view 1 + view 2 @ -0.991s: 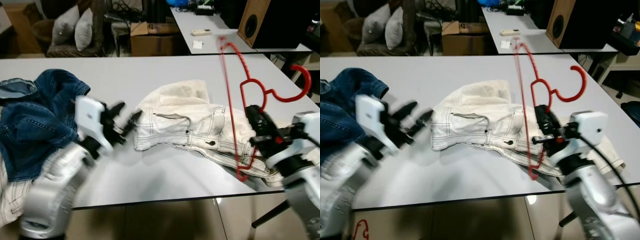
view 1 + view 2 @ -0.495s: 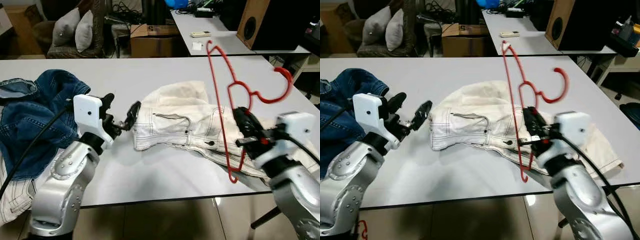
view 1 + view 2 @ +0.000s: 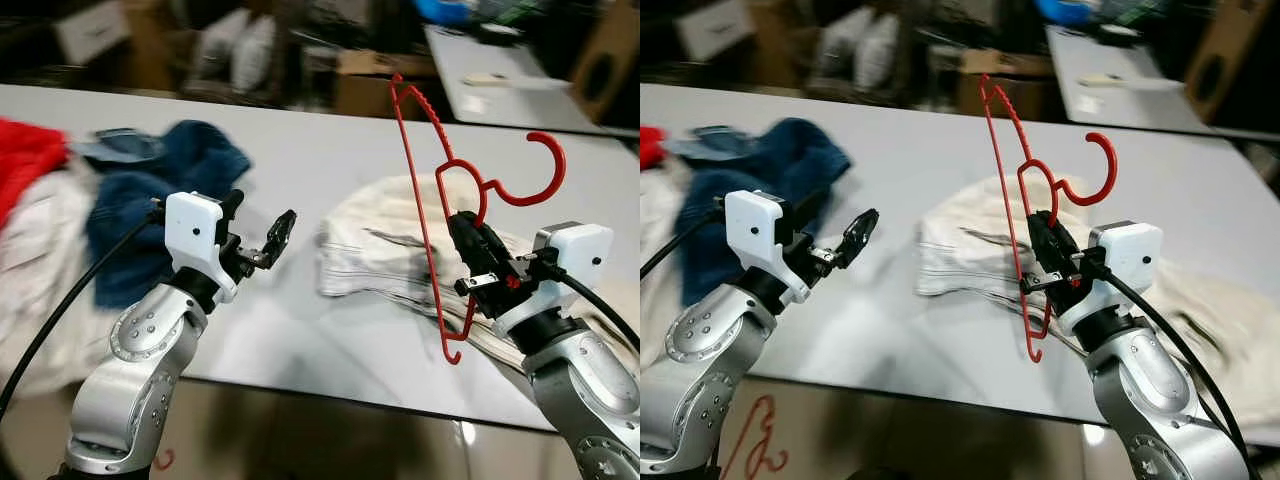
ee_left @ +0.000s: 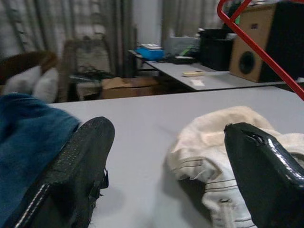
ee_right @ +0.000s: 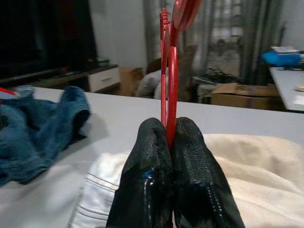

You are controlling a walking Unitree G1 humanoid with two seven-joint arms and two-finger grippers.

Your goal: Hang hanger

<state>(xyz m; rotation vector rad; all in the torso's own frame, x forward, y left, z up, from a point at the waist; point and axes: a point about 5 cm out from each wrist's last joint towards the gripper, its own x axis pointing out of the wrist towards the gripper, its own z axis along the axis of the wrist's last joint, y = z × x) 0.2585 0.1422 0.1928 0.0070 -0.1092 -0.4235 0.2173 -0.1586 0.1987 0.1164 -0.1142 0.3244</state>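
While clamped tight on the red hanger (image 3: 440,190), right pincer (image 3: 473,255) above the tabletop (image 3: 300,160); left pincer (image 3: 262,235) spread wide, holding nothing.

Red plastic hanger (image 3: 450,200), thin-barred, with a rounded hook and a ridged, notched stretch along one arm. Held off the table, turned on end: one shoulder tip up at about 12 o'clock, the other down at about 6 o'clock, the long bar running nearly upright between them. Hook curling out toward 3 o'clock and opening upward. Pinched at the lower shoulder bar, just below the neck, between the closed black fingers (image 5: 156,156) of the right gripper (image 3: 478,262). Lower tip hanging free above the near table edge, in front of a cream garment. Seen edge-on from the right wrist, rising straight up from the fingertips.
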